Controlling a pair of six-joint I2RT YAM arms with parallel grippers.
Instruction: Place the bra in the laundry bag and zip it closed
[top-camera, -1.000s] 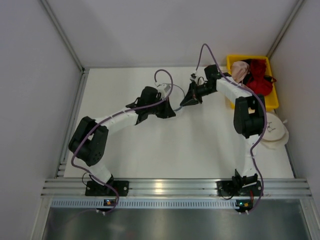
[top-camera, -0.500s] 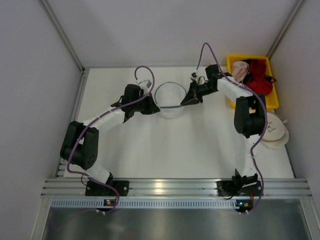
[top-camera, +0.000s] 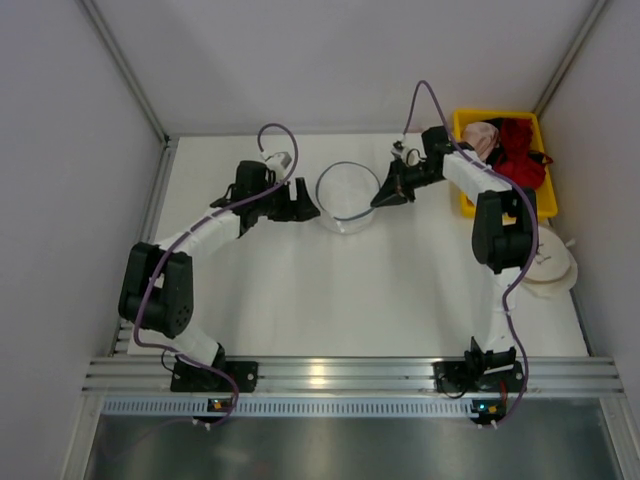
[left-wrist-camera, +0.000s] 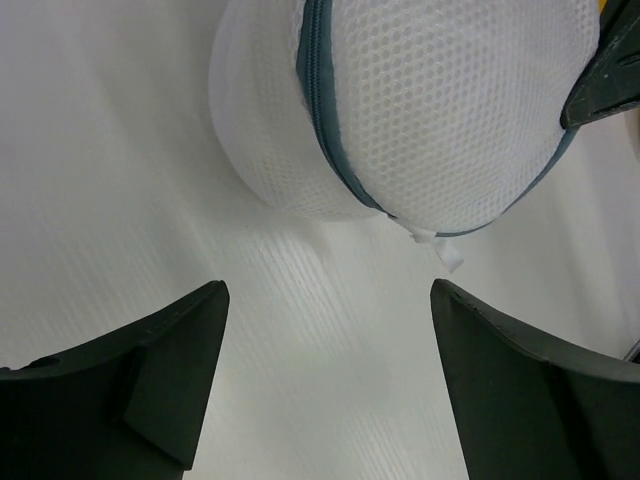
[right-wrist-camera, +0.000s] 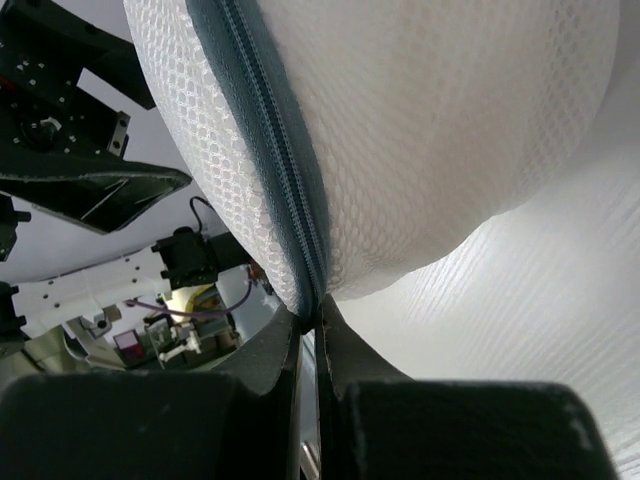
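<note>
The laundry bag (top-camera: 347, 197), a round puffed pouch of white mesh with a dark rim, lies at the table's middle back. Its teal zip (left-wrist-camera: 322, 110) looks closed where it shows, and a small white pull tab (left-wrist-camera: 447, 252) hangs at its lower edge. My left gripper (top-camera: 306, 207) stands open just left of the bag, apart from it. In its wrist view the left gripper (left-wrist-camera: 328, 292) has only bare table between the tips. My right gripper (top-camera: 383, 198) is shut on the bag's zip seam (right-wrist-camera: 285, 190), pinching it at the right gripper (right-wrist-camera: 310, 306) tips. The bra is hidden.
A yellow bin (top-camera: 459, 122) at the back right holds a pink garment (top-camera: 480, 140) and a red garment (top-camera: 520, 155). A cream round pouch (top-camera: 550, 262) lies at the right edge. Grey walls enclose the table on three sides.
My left gripper has opened and drawn back to the left, off the bag, uncovering it. The right gripper keeps its pinch and has shifted slightly right with the bag.
</note>
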